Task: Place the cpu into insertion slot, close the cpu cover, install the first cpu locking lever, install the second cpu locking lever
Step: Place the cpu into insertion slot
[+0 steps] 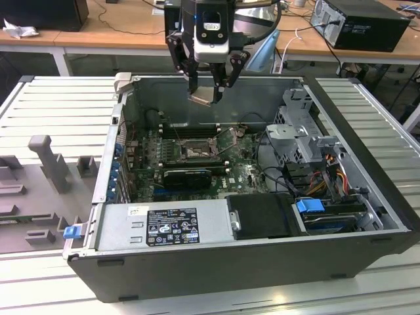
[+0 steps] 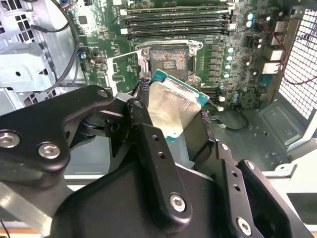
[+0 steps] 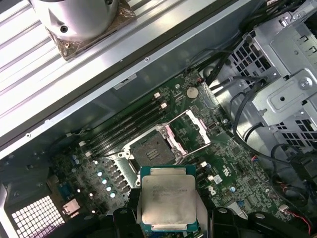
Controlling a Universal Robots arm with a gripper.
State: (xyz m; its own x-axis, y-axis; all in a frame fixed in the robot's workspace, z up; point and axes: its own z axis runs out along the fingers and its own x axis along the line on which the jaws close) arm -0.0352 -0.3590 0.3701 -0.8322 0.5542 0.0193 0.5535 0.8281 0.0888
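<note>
My gripper (image 1: 209,92) hangs above the open computer case (image 1: 367,190), shut on the cpu (image 1: 201,98), a flat silvery square on a green backing. In both wrist views the cpu (image 2: 173,106) (image 3: 167,201) is pinched by its edges between the black fingers (image 2: 143,124). Below it on the green board lies the insertion slot (image 1: 195,151) (image 2: 168,58) (image 3: 148,148), uncovered, with nothing in it. The cpu cover (image 1: 230,138) (image 2: 123,73) (image 3: 187,130) is swung open beside the slot.
Black memory sticks (image 2: 178,20) run along one side of the slot. A black card (image 1: 187,176) and the grey power supply (image 1: 164,226) sit nearer the front. A metal drive cage (image 1: 298,125) with cables fills the exterior view's right. Grey fixtures (image 1: 46,164) stand outside the case.
</note>
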